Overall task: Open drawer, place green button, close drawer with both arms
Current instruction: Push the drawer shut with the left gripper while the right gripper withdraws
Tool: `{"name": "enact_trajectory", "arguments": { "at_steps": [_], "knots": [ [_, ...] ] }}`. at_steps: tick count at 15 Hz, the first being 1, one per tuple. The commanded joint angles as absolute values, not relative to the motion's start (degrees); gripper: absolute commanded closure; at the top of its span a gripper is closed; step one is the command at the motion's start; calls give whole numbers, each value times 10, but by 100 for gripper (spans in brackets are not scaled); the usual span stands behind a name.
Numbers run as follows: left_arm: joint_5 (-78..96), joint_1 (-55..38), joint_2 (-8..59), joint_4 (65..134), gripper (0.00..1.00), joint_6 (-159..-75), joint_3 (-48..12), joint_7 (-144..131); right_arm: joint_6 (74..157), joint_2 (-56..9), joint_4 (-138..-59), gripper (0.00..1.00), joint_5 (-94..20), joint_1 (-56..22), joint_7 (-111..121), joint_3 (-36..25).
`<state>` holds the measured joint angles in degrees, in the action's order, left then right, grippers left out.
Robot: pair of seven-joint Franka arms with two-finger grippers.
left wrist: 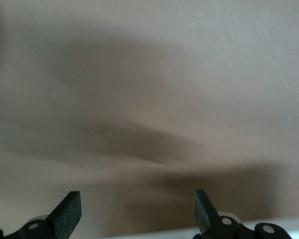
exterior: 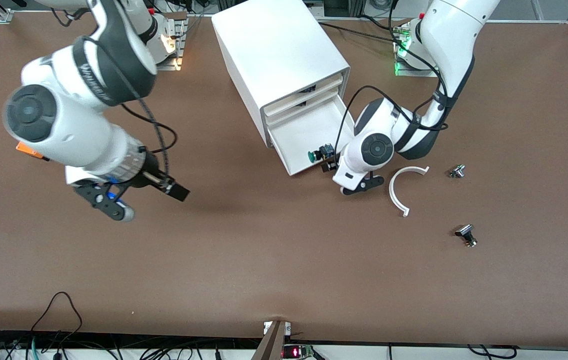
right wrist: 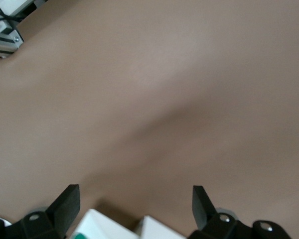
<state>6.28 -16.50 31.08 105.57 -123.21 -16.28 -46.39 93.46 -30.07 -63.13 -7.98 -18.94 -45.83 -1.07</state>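
Observation:
The white cabinet [exterior: 278, 55] stands at the middle of the table near the arms' bases. Its lowest drawer [exterior: 304, 135] is pulled open toward the front camera. The button [exterior: 319, 154], with a green cap and black-blue body, lies in the drawer at its front edge. My left gripper [exterior: 330, 164] is low right beside the button at that edge. Its fingers are open with nothing between them in the left wrist view [left wrist: 138, 199]. My right gripper [exterior: 111, 205] hangs open and empty over bare table toward the right arm's end; it shows in the right wrist view [right wrist: 135, 193].
A white curved strip [exterior: 404, 190] and two small black-and-silver knobs [exterior: 457, 171] [exterior: 466, 235] lie toward the left arm's end. An orange box [exterior: 31, 150] peeks out from under the right arm. The two upper drawers are shut.

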Motion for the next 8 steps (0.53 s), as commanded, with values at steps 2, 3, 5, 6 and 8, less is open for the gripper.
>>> {"name": "enact_trajectory", "arguments": {
  "at_steps": [2,3,5,6,8],
  "knots": [
    [101,-163,276,1105,0,-1243,-192,-475,934,-223,-738,0,-80,-126,-308,-2],
    [101,-163,276,1112,0,-1243,-197,-475,934,-206,-761,0,-78,-107,-247,-1],
    [101,-165,276,1123,0,-1243,-203,-475,937,-172,-805,0,-77,-65,-166,5],
    [101,-166,276,1128,0,-1243,-208,-475,935,-155,-825,0,-76,-45,-143,13],
    [102,-166,276,1135,0,-1240,-218,-475,936,-114,-868,0,-55,-31,-106,17]
  ]
}}
